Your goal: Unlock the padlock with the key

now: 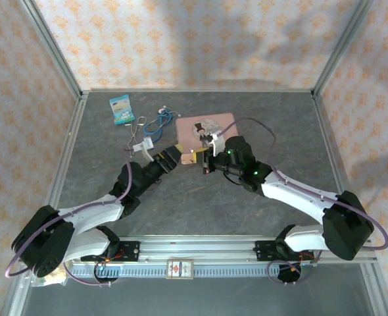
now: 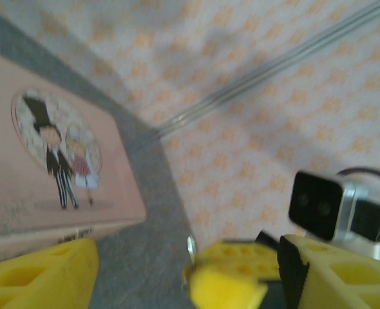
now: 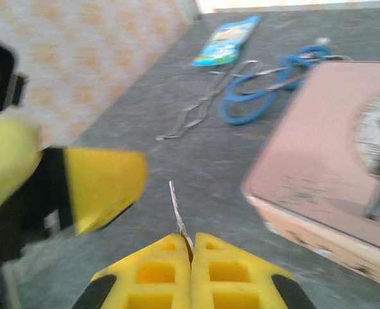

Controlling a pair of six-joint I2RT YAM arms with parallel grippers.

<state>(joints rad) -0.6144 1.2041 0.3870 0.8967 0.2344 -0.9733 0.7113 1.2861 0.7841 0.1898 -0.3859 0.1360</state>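
Right jaws pinched on thin key [image 3: 179, 215]; left jaws wide apart; pink tin [image 3: 319, 141] shows cartoon couple.

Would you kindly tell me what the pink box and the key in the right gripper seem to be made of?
The pink box looks like painted tin, satin, with a printed cartoon and scuffed rim; cardboard is possible. The key looks like bare metal: a thin silvery blade pinched in the right gripper.
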